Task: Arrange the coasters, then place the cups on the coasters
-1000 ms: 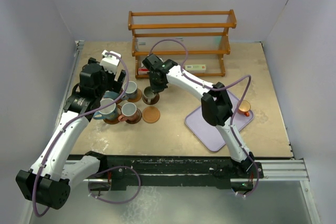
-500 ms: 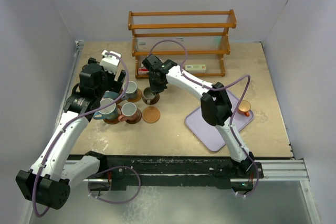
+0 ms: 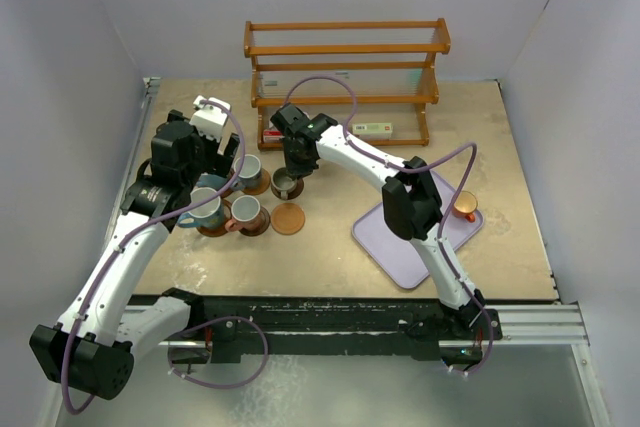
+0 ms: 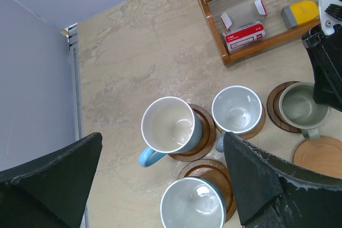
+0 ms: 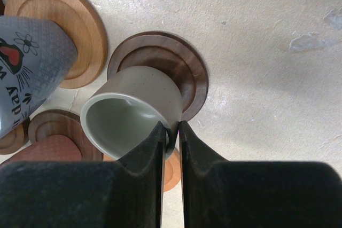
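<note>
A grey-green cup [image 5: 133, 105] stands on a dark coaster [image 5: 184, 65], and my right gripper [image 5: 171, 129] is closed narrowly on its rim from above. In the top view this cup [image 3: 287, 183] is the rightmost of the group. Two light blue cups [image 4: 170, 126] [image 4: 193, 204], a small grey cup [image 4: 236, 109] and a brownish cup [image 3: 245, 211] each sit on a coaster. One light coaster [image 3: 288, 218] lies bare. An orange cup [image 3: 465, 207] sits at the right edge of the lavender tray [image 3: 400, 247]. My left gripper [image 4: 155, 182] hovers wide open above the blue cups, holding nothing.
A wooden rack [image 3: 345, 77] stands at the back, with a small red-and-white box [image 4: 243, 29] and a yellow item [image 4: 300, 12] on its lower shelf. Grey walls close in the left and right sides.
</note>
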Robot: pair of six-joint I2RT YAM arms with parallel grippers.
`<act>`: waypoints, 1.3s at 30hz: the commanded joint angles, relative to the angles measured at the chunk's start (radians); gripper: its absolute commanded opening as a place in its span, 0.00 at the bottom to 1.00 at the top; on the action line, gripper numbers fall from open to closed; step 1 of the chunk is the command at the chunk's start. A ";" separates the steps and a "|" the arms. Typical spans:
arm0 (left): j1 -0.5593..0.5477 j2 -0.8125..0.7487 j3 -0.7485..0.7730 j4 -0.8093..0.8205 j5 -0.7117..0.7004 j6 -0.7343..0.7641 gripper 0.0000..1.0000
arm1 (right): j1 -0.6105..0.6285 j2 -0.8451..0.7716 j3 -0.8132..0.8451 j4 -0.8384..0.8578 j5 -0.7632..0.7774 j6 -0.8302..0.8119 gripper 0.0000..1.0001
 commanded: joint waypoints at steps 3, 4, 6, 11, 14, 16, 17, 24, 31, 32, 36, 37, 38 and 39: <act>0.007 -0.023 0.023 0.024 0.004 0.009 0.91 | 0.003 0.001 0.030 0.003 0.002 0.016 0.17; 0.007 -0.023 0.023 0.023 0.005 0.010 0.91 | 0.004 0.003 0.029 0.003 0.001 0.015 0.17; 0.006 -0.023 0.023 0.022 0.006 0.011 0.91 | 0.004 0.004 0.029 0.003 -0.001 0.014 0.19; 0.006 -0.021 0.024 0.021 0.011 0.012 0.91 | 0.002 0.005 0.026 0.005 -0.013 0.015 0.21; 0.006 -0.020 0.024 0.018 0.016 0.014 0.91 | 0.000 0.002 0.020 0.008 -0.021 0.014 0.23; 0.006 -0.019 0.024 0.017 0.018 0.016 0.91 | -0.001 -0.001 0.014 0.011 -0.028 0.017 0.23; 0.006 -0.019 0.024 0.015 0.019 0.017 0.91 | -0.001 -0.004 0.010 0.015 -0.034 0.017 0.24; 0.008 -0.008 0.023 0.008 0.046 0.031 0.91 | -0.001 -0.038 -0.011 0.029 -0.054 0.016 0.28; 0.007 0.009 0.024 0.000 0.127 0.047 0.91 | -0.010 -0.133 -0.048 0.051 -0.029 -0.016 0.48; 0.007 0.011 0.025 0.001 0.144 0.053 0.91 | -0.013 -0.146 -0.052 0.052 -0.021 -0.025 0.49; 0.006 0.026 0.023 0.000 0.225 0.064 0.91 | -0.029 -0.214 -0.085 0.068 -0.005 -0.070 0.54; 0.006 0.031 0.021 0.000 0.247 0.065 0.91 | -0.032 -0.233 -0.095 0.073 -0.003 -0.085 0.55; 0.006 0.035 0.021 -0.001 0.268 0.068 0.91 | -0.038 -0.251 -0.103 0.082 -0.004 -0.103 0.55; 0.005 0.040 0.019 0.000 0.290 0.070 0.92 | -0.043 -0.267 -0.110 0.085 -0.010 -0.123 0.56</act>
